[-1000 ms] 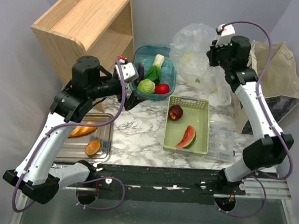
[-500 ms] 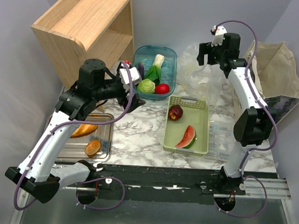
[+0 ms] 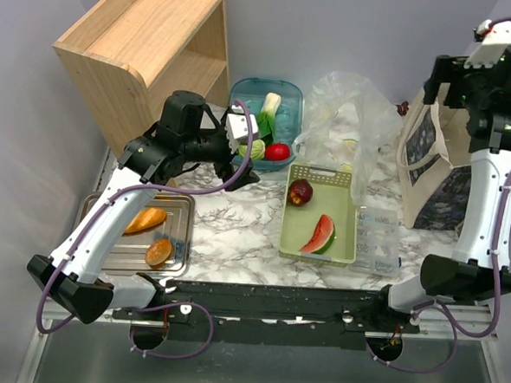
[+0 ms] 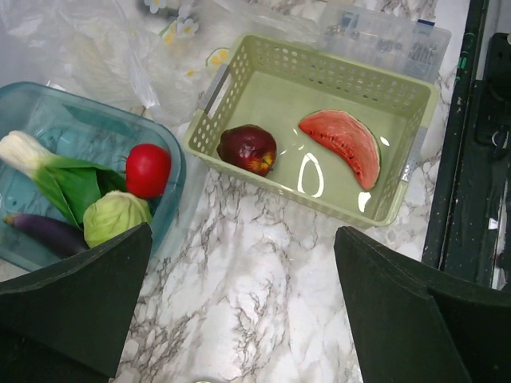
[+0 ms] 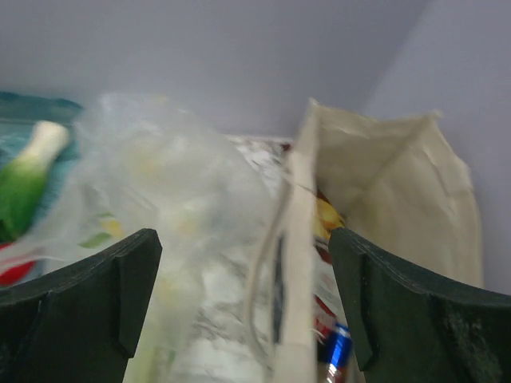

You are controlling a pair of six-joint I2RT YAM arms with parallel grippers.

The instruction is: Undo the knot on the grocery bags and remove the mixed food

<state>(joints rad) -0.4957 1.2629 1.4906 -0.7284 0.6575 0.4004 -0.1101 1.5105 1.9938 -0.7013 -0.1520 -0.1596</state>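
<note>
The right gripper (image 5: 243, 267) is swung to upper right, off the grocery bag (image 3: 347, 110); it and the left gripper (image 4: 239, 307) are spread wide, empty.

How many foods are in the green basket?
2: an apple at the far end of the basket, and a watermelon wedge nearer the arms. The basket is seen from above, so nothing looks hidden.

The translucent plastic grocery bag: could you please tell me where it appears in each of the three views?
Top external: the grocery bag sits at the back centre, behind the green basket.
Left wrist: it spreads across the top left.
Right wrist: it is centre-left and blurred, left of the canvas tote.
Shared landmark: the leafy vegetable, near the bag.
</note>
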